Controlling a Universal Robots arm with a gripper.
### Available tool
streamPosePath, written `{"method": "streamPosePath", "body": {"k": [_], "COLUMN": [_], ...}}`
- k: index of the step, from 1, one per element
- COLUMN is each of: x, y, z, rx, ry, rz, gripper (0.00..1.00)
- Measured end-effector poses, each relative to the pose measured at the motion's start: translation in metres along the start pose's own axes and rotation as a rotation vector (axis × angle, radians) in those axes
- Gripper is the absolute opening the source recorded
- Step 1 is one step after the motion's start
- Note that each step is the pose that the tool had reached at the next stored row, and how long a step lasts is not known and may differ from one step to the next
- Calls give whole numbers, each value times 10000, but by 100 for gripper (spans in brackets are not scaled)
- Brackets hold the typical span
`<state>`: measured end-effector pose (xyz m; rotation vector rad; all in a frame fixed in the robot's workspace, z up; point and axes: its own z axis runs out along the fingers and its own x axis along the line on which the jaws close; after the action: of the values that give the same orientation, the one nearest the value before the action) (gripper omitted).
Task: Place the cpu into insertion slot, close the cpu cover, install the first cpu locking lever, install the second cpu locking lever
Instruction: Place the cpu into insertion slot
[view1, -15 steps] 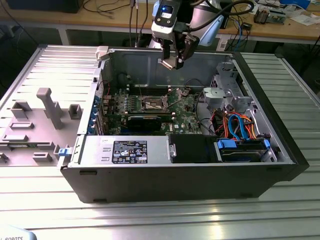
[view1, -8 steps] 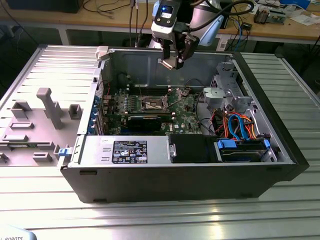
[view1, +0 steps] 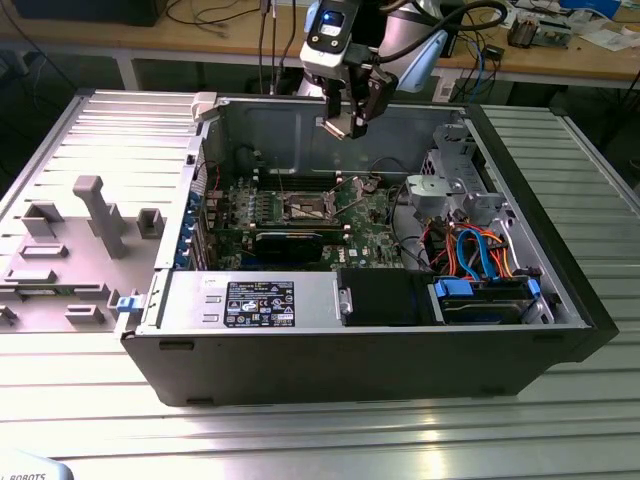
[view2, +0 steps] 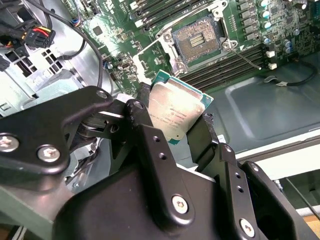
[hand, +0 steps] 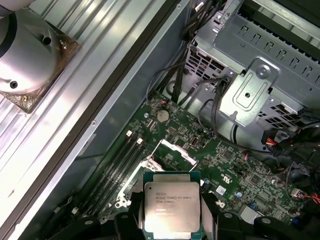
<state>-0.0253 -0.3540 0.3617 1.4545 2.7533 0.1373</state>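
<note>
Black end effector (view2: 175, 116), silver screws (view2: 180, 202); grey arm (view1: 405, 35).

Ext wide; wrists over insertion slot (view2: 197, 42)

Silver-grey cpu (hand: 171, 207) edged in green, green motherboard (hand: 235, 165), black pincer (view2: 175, 116).

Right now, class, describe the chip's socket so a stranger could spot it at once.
Inside the open black computer case on the metal table lies a green circuit board. Near its middle sits a small square socket with a silver rim and dark centre, unlike the long memory slots beside it.
</note>
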Motion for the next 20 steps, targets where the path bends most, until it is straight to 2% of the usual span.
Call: {"method": "streamPosePath", "body": {"k": [3,6,17,20], "x": [0,0,0,0], "y": [0,0,0,0], "z": [0,0,1,1], "rx": [-8,-17,-18,-21], "ry": [-32,-80,-81,-97], "rz": [363,893,911,1080], "gripper": [54,54,54,54]}}
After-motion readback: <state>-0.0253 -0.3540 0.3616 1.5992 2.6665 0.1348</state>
